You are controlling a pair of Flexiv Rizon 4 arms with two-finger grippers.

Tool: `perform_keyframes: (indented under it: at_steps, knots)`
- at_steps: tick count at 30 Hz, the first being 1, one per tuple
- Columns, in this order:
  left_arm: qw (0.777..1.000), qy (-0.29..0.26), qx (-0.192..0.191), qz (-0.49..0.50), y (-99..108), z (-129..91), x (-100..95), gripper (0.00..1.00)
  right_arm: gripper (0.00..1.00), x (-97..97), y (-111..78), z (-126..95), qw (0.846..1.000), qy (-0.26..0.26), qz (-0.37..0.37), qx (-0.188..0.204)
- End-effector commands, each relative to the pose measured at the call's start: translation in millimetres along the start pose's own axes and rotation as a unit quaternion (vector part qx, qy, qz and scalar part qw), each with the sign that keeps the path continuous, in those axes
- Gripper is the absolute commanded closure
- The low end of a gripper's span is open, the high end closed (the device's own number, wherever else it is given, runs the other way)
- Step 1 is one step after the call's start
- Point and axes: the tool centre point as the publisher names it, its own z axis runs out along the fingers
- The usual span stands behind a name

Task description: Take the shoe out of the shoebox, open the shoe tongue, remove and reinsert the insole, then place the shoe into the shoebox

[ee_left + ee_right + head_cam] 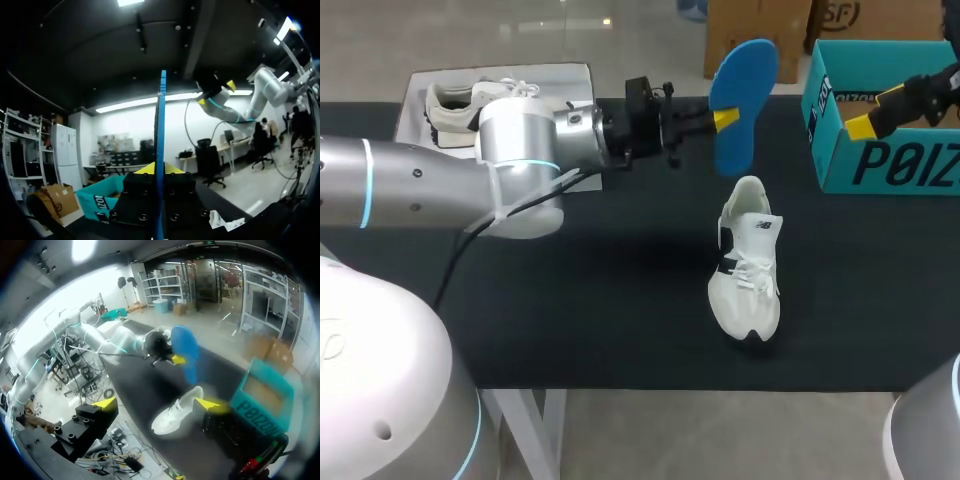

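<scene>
One blue insole [744, 100] pinched upright in left gripper [724, 119], upper centre; white shoe [748, 262] lies below it. Left arm [420, 185] stretched level. Right gripper [873, 112] spread, at shoebox [890, 165], upper right.

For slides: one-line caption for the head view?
Left gripper holds the blue insole aloft, white shoe on the table; right gripper open near the teal shoebox.

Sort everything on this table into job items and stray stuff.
Job: insole, held in the left gripper; shoe lying on the table; shoebox.
Stray: second shoe; white tray holding it.
</scene>
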Motion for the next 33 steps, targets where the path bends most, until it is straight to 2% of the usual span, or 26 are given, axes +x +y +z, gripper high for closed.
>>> perform_keyframes:
  at_steps: [1,2,4,6,9,10,12,16,23,26,28,31,33]
  knots:
    - [1.000,0.005,0.000,0.000,1.1,-0.2,-1.3,1.00,0.00,-1.1,1.5,1.3,1.000,0.000,0.001,0.002]
    - [1.000,0.005,0.000,0.000,1.1,-0.2,-1.3,1.00,0.00,-1.1,1.5,1.3,1.000,0.000,0.001,0.002]
    - [0.997,-0.008,-0.023,-0.078,-2.0,0.9,-5.9,1.00,0.00,-1.1,1.5,1.3,1.000,0.000,0.001,0.002]
    - [0.994,-0.011,-0.037,-0.100,-5.6,1.2,-6.8,1.00,0.00,-1.1,1.5,1.3,1.000,0.000,0.001,0.002]
    - [0.988,-0.019,-0.041,-0.148,-11.2,2.0,-8.0,1.00,0.00,-1.1,1.5,1.3,1.000,0.000,0.001,0.002]
    - [0.980,-0.032,-0.043,-0.193,-13.6,2.3,-8.4,1.00,0.00,-1.1,1.5,1.3,1.000,0.000,0.001,0.002]
    - [0.978,-0.028,-0.044,-0.200,-16.2,2.9,-8.1,1.00,0.00,-1.1,1.5,1.3,1.000,0.000,0.001,0.002]
    - [0.952,-0.033,-0.043,-0.301,-17.9,2.2,-10.9,1.00,0.00,-1.1,1.5,1.3,1.000,0.000,0.001,0.002]
    - [0.910,0.011,-0.056,-0.410,-15.2,-0.6,-10.0,1.00,0.00,-1.1,1.5,1.3,1.000,0.000,0.001,0.002]
    - [0.886,0.026,-0.043,-0.461,-15.9,-0.6,-9.8,1.00,0.00,-1.1,1.5,1.3,1.000,0.000,0.001,0.002]
    - [0.866,0.034,-0.019,-0.499,-17.5,-1.0,-11.2,1.00,0.00,-1.1,1.5,1.3,1.000,0.000,0.001,0.002]
    - [0.853,0.029,0.008,-0.521,-18.4,-0.5,-12.9,1.00,0.00,-1.1,1.5,1.3,1.000,0.000,0.001,0.002]
    - [0.857,0.018,0.021,-0.515,-18.7,-0.1,-12.5,1.00,0.00,-1.1,1.5,1.3,1.000,0.000,0.001,0.002]
